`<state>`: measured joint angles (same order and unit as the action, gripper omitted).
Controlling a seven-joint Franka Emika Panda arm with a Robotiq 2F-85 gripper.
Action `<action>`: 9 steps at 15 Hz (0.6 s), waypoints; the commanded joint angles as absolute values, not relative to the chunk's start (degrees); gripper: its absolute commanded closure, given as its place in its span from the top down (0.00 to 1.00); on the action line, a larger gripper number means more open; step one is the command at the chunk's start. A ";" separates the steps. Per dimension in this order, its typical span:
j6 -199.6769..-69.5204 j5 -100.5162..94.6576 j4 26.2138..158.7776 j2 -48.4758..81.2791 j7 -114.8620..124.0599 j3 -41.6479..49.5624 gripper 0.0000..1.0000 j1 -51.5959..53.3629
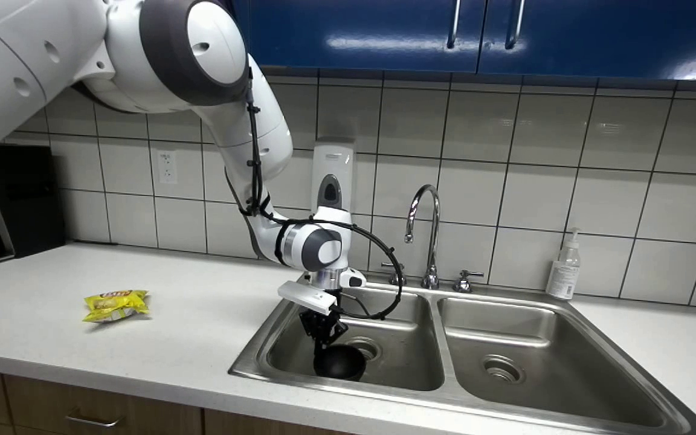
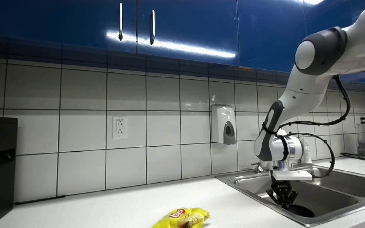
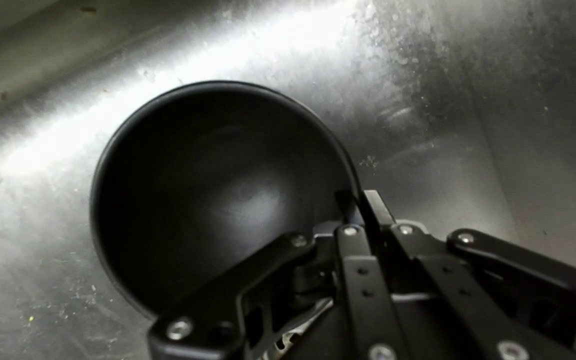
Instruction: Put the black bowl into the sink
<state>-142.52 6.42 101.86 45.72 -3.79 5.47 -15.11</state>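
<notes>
wrist view: bowl, rim between fingers

Both exterior views face the wall — wrist view, close above the bowl.

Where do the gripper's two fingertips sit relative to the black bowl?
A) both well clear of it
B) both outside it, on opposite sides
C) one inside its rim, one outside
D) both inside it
C: in the wrist view the rim of the black bowl runs between the fingers, with one tip over the dark interior and the other beyond the rim.
</notes>
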 commanded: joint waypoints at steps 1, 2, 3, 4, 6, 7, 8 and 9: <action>-139.33 7.56 98.49 47.43 -5.29 3.89 0.02 -16.87; -139.02 7.56 98.19 47.59 -5.21 3.90 0.02 -16.85; -138.62 7.59 97.86 47.74 -5.20 3.89 0.02 -16.86; -138.38 7.62 97.65 47.85 -5.22 3.86 0.02 -16.91; -137.65 7.91 97.39 47.88 -5.44 3.55 0.32 -17.20; -137.36 7.77 97.36 47.88 -5.38 3.64 0.33 -17.06; -137.09 7.84 97.30 47.91 -5.28 3.68 0.39 -17.00; -136.97 7.89 97.40 47.83 -5.21 3.71 0.47 -16.95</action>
